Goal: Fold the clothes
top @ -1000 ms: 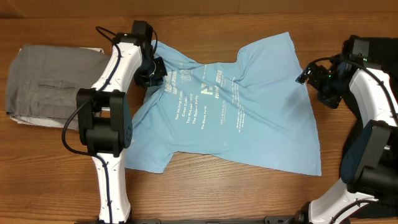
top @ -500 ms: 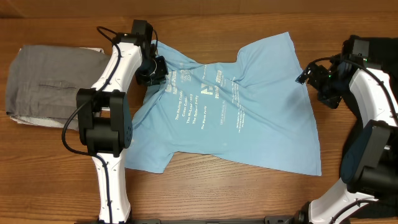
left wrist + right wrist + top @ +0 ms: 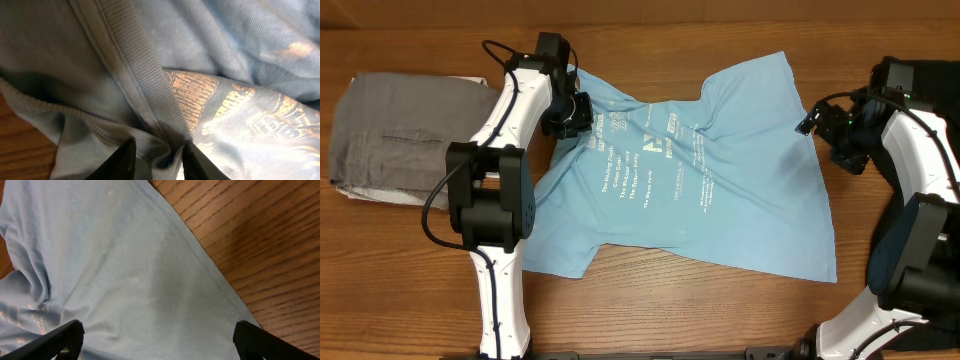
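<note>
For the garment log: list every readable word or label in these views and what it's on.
Nothing can be read for certain.
T-shirt, white lettering: several lines, too small to read in the overhead view.
Same print in the left wrist view: blurred and cut off.
Folded grey garment: no text visible.

The right pincer (image 3: 159, 338) is hovering, spread wide, over the light blue T-shirt (image 3: 110, 270), its hem (image 3: 197, 252) running diagonally across the bench (image 3: 265, 230).
</note>
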You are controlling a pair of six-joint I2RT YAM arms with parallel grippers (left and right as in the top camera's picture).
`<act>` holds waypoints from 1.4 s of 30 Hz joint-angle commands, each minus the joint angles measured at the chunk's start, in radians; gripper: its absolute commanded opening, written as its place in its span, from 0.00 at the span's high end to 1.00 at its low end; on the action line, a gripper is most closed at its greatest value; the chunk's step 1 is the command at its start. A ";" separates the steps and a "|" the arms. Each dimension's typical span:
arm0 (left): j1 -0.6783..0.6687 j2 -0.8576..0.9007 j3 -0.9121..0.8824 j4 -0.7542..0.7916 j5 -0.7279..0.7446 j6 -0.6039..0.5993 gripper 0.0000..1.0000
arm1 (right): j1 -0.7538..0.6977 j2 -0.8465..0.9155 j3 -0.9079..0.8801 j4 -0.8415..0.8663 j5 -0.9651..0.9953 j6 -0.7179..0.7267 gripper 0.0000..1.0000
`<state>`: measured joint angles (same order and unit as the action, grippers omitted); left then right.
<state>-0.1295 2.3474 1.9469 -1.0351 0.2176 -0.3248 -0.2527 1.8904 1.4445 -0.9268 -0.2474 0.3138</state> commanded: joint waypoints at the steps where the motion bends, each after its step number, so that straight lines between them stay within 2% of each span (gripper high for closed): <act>1: -0.005 -0.021 0.002 -0.008 0.011 0.034 0.69 | 0.001 -0.008 0.014 0.003 -0.001 -0.007 0.00; 2: -0.005 -0.021 0.002 -0.008 0.011 0.034 0.72 | 0.001 -0.008 0.015 0.003 -0.001 -0.007 0.00; 4: -0.005 -0.021 0.002 -0.008 0.011 0.034 0.90 | 0.001 -0.008 0.015 0.003 -0.001 -0.007 0.00; 5: -0.005 -0.021 0.002 -0.009 0.010 0.034 0.95 | 0.001 -0.008 0.015 0.003 -0.001 -0.007 0.00; 10: 0.000 -0.025 0.002 -0.033 -0.035 0.033 0.96 | 0.001 -0.008 0.014 0.003 -0.001 -0.007 0.00; 15: 0.036 -0.087 0.002 -0.111 -0.248 0.011 0.96 | 0.001 -0.008 0.015 0.003 -0.001 -0.007 0.00; 20: 0.080 -0.139 0.002 -0.124 -0.289 0.003 0.96 | 0.001 -0.008 0.015 0.003 -0.001 -0.007 0.00; 29: 0.116 -0.127 -0.035 -0.122 -0.367 0.002 0.96 | 0.001 -0.008 0.014 0.003 -0.001 -0.007 0.00; 37: 0.132 -0.127 -0.135 -0.070 -0.541 -0.066 0.96 | 0.001 -0.008 0.015 0.003 -0.001 -0.007 0.00; 42: 0.175 -0.127 -0.136 -0.063 -0.537 -0.064 0.95 | 0.001 -0.008 0.015 0.003 -0.001 -0.007 0.00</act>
<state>0.0090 2.2292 1.8179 -1.1034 -0.2749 -0.3676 -0.2527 1.8904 1.4445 -0.9279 -0.2470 0.3134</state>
